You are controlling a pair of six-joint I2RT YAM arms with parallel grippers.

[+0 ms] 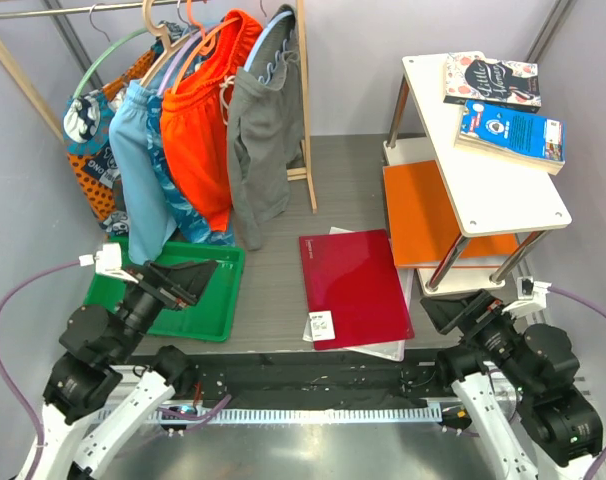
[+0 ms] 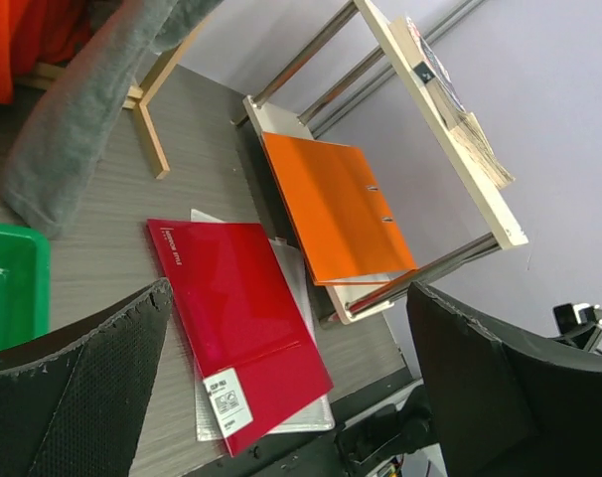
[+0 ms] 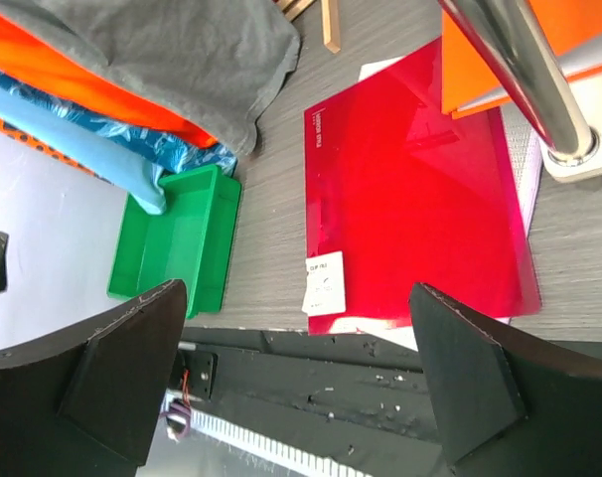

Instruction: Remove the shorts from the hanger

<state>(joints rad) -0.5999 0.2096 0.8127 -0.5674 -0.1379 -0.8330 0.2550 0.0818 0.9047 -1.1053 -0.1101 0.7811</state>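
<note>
While the left gripper [image 1: 188, 283] and right gripper [image 1: 451, 308] sit well above the table with fingers spread wide, holding nothing, the shorts [image 1: 203, 130] hang on the hanger [image 1: 205, 40] well ahead of the left gripper, above it, between a blue pair [image 1: 138, 160] and a grey pair [image 1: 263, 140].

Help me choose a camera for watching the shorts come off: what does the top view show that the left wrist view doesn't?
Only the top view: the rail, the orange hanger, the orange shorts with their waistband on it, and the light-blue shorts. Only the left wrist view: the left gripper close up, its textured pads spread wide. Both: the red folder, the orange folder, the grey shorts and the green tray. Of the orange shorts, the wrist view catches just a corner.
</note>
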